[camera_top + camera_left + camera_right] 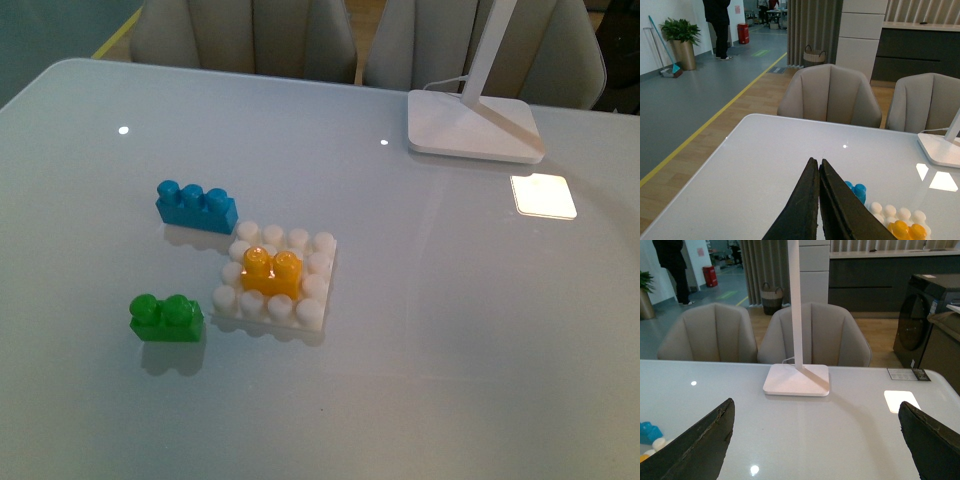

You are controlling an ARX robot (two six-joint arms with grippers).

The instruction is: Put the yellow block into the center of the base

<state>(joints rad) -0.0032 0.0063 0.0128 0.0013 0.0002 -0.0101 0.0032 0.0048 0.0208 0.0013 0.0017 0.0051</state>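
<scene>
The yellow block [271, 272] sits upright on the middle studs of the white base [318, 262], which lies flat on the table. Neither gripper shows in the front view. In the left wrist view my left gripper [816, 161] is shut with nothing between its fingers, raised above the table short of the base [885, 210] and the yellow block [907, 230]. In the right wrist view my right gripper [815, 410] is open and empty, its fingers wide apart, facing the lamp foot; a sliver of the yellow block [643, 458] shows at the picture's edge.
A blue three-stud brick [196, 206] lies just behind the base's left corner, and a green two-stud brick [166, 317] lies to its front left. A white lamp foot [470, 126] with its stem stands at the back right. Chairs line the table's far edge.
</scene>
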